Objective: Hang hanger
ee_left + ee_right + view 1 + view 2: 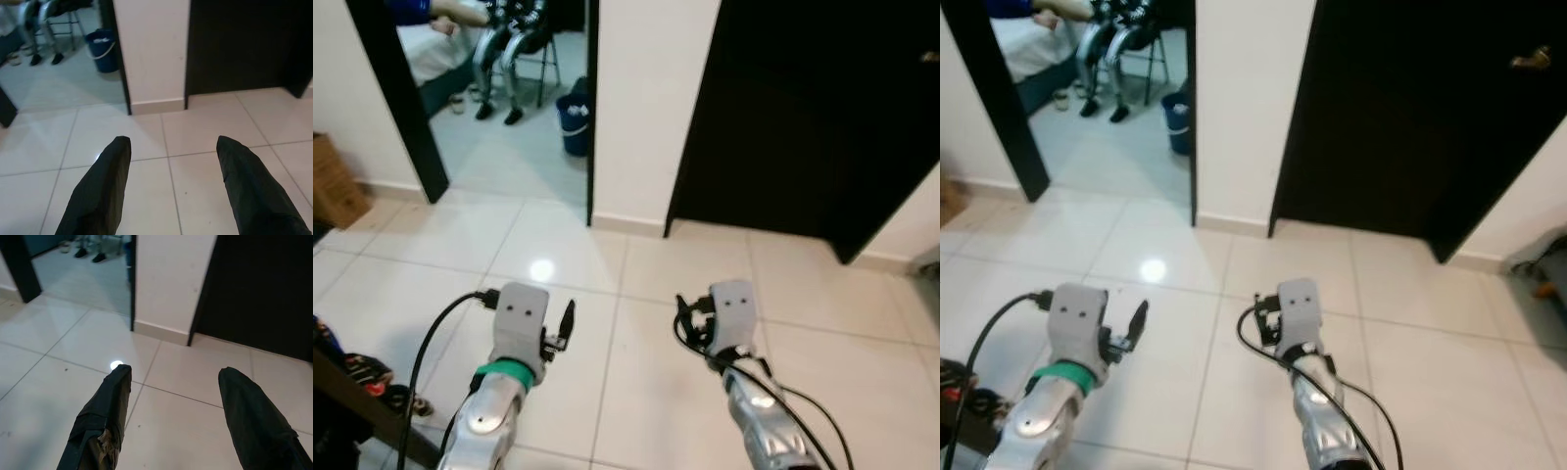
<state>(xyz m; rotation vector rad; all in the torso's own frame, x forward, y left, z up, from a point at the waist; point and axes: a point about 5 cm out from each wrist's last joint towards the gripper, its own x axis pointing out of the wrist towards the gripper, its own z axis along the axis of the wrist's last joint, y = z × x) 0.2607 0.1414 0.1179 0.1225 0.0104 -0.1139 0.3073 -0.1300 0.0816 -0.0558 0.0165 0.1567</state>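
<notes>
My left gripper (170,143) is held out low over the white tiled floor (607,264), its two black fingers (105,181) spread wide apart with nothing between them. My right gripper (173,372) hovers beside it at about the same height, also open and empty. In the head views both silver arms reach forward from the bottom edge, the left arm (514,343) with a green band at the wrist, the right arm (734,323) trailing black cables. Both point toward a white wall section (646,108) between two doorways.
A dark closed door (803,117) with a handle (1528,61) fills the right. On the left an open doorway shows a room with a person's legs on a chair (504,49) and a blue bucket (575,122). A cardboard box (333,181) and dark clutter (352,382) lie at my left.
</notes>
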